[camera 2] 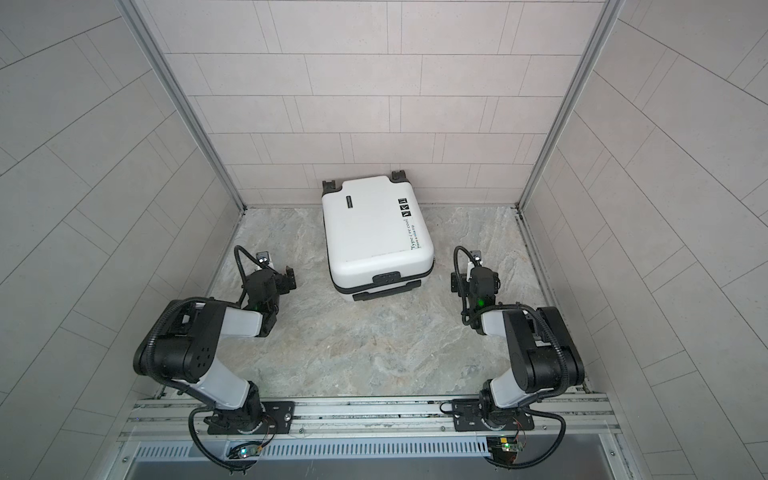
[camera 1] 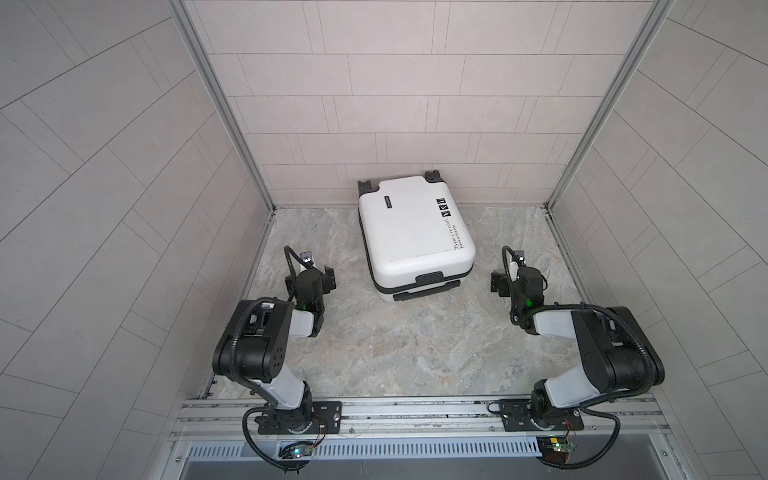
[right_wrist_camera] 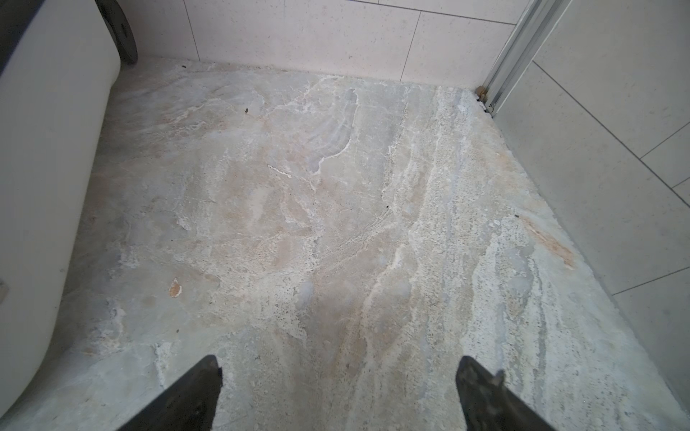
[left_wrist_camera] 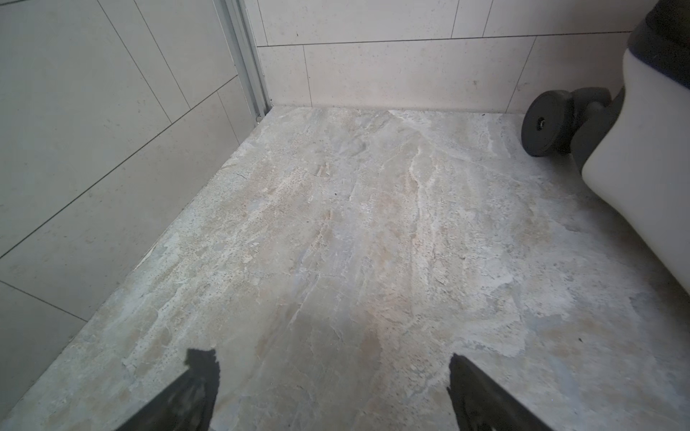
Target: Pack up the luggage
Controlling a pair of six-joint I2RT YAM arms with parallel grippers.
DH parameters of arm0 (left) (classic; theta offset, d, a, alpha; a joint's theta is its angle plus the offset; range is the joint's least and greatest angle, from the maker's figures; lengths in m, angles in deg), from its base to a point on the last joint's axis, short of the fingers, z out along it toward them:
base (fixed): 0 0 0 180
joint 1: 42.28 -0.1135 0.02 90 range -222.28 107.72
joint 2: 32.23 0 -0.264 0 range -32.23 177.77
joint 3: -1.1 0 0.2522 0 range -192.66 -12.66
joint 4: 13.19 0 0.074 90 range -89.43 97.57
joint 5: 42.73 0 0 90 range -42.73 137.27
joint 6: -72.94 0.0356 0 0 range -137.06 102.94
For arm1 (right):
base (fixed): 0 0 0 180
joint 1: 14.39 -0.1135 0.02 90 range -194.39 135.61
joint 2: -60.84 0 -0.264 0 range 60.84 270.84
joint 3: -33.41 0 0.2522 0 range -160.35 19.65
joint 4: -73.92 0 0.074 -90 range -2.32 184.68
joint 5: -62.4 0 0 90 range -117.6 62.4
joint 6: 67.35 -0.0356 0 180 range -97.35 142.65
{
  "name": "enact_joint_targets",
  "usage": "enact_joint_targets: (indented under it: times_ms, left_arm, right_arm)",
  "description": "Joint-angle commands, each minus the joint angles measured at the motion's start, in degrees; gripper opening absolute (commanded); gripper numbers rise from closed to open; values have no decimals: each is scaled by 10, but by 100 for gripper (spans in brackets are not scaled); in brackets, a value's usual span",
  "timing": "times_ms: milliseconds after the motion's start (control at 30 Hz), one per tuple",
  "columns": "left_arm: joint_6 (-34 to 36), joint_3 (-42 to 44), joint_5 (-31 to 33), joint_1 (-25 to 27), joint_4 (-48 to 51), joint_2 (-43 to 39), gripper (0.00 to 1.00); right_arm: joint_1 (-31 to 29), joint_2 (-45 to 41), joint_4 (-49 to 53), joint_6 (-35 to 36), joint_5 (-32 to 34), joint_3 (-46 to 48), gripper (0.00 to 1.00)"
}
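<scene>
Luggage: closed white hard shell, rounded corners, veined stone-look floor.

We saw the luggage as smooth white hard plastic with a faint sheen, its wheel matt black. The tabletop looked like veined matt stone, the walls matt tile, the corner post bare metal.

Paired arms, left arm and right arm: matte black joint housings, pale grey link shells, ribbed black cable looping over each wrist, green light glowing. Black screwed base plates. Small circuit board with coloured wires. Dark tapered fingertips on left gripper and right gripper
</scene>
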Motion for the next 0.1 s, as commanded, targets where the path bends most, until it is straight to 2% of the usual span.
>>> enact_joint_targets:
  times_ms: [0, 67]
  left_arm:
    - [10, -9, -11, 0, 4, -2, 100]
    - [11, -3, -12, 0, -2, -8, 100]
  right_arm:
    - [3, 3, -7, 7, -3, -6, 100]
    - [5, 2, -7, 6, -5, -7, 99]
